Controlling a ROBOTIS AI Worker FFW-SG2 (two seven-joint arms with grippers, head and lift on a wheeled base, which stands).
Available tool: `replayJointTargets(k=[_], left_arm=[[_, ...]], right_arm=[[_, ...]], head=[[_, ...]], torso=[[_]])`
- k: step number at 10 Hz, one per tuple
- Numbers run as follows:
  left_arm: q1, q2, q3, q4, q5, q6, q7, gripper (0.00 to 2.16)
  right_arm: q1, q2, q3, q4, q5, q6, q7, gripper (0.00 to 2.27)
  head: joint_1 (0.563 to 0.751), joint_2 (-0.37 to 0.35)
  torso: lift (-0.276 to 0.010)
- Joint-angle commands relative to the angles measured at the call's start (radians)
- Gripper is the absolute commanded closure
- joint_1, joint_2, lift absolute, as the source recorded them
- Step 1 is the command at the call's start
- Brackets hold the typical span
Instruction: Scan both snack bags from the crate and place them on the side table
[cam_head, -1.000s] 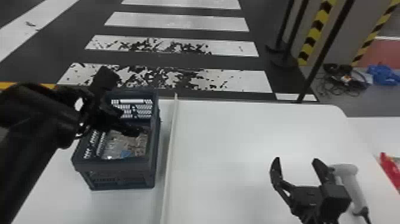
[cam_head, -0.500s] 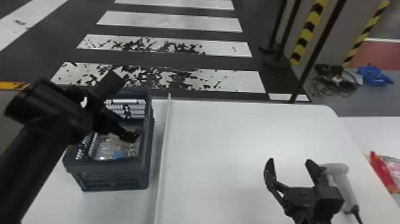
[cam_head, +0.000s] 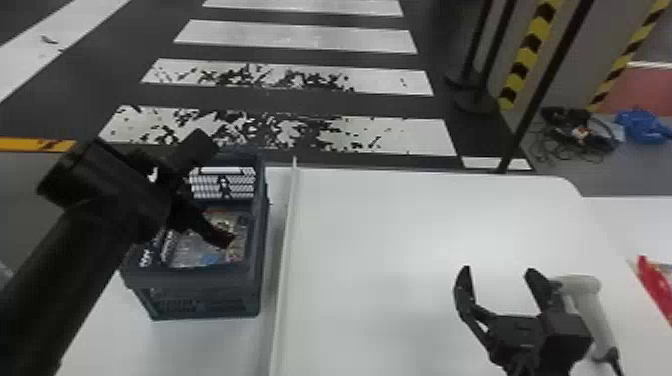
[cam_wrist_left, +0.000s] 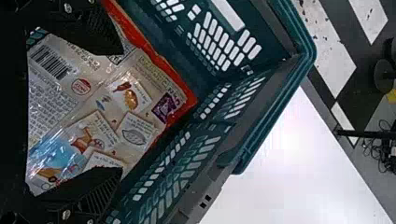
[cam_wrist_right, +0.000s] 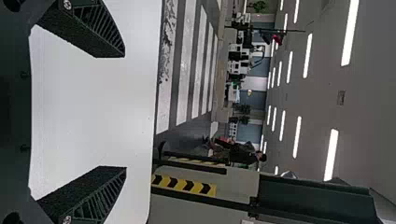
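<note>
- A snack bag (cam_wrist_left: 130, 116) lies inside the crate (cam_head: 190, 282), its red edge close to the crate's wall and its printed, shiny face upward, with a barcode and small food pictures on it.
- The left gripper (cam_head: 215, 192) is angled down into the crate, its two fingers (cam_wrist_left: 98, 189) spread well apart over the bag, with nothing clamped; whether they touch the bag cannot be told.
- The crate is dark, with slotted walls, and stands on a white surface to the left of a raised pale strip (cam_head: 290, 210).
- The strip runs along the left edge of the white table (cam_head: 380, 220).
- The right gripper (cam_head: 499, 272) is over the right part of that table, its fingers apart and empty.
- A pale handheld scanner (cam_head: 594, 310) is just beside the right gripper, on its right, with a dark cable at the handle's end.
- Farther right, a red packet (cam_head: 654, 285) is partly visible at the head view's edge.
- Beyond the table are a striped floor, dark posts and a blue item (cam_head: 642, 125) near tangled cables (cam_head: 575, 132).
</note>
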Motion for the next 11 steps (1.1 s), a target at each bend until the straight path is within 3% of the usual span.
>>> replayJointTargets(k=[1, 4, 6, 8, 10, 11], left_arm=[[-0.012, -0.031, 0.012, 0.050, -0.056, -0.053, -0.003, 0.11], [-0.026, -0.071, 0.012, 0.136, -0.122, -0.105, 0.027, 0.10], [-0.036, -0.077, 0.009, 0.176, -0.150, -0.123, 0.029, 0.10], [-0.043, -0.079, 0.012, 0.227, -0.159, -0.206, 0.018, 0.15], [-0.069, -0.085, 0.009, 0.296, -0.160, -0.246, -0.016, 0.65], [-0.066, -0.085, 0.015, 0.296, -0.157, -0.252, -0.006, 1.38]], right_arm=[[-0.001, 0.001, 0.000, 0.000, -0.008, 0.000, 0.000, 0.06], [-0.001, 0.001, 0.000, 0.002, -0.016, 0.000, 0.000, 0.06], [-0.001, 0.001, -0.002, 0.008, -0.019, 0.000, 0.000, 0.06], [-0.003, 0.001, -0.002, 0.011, -0.019, 0.000, 0.000, 0.06], [-0.005, 0.001, -0.002, 0.019, -0.023, 0.000, 0.000, 0.06], [-0.005, 0.001, -0.002, 0.022, -0.023, 0.000, 0.000, 0.06]], head=[[0.695, -0.041], [0.695, -0.048], [0.695, -0.047], [0.695, -0.046], [0.695, -0.049], [0.695, -0.052]], torso=[[-0.098], [-0.098], [-0.098], [-0.098], [-0.098], [-0.098]])
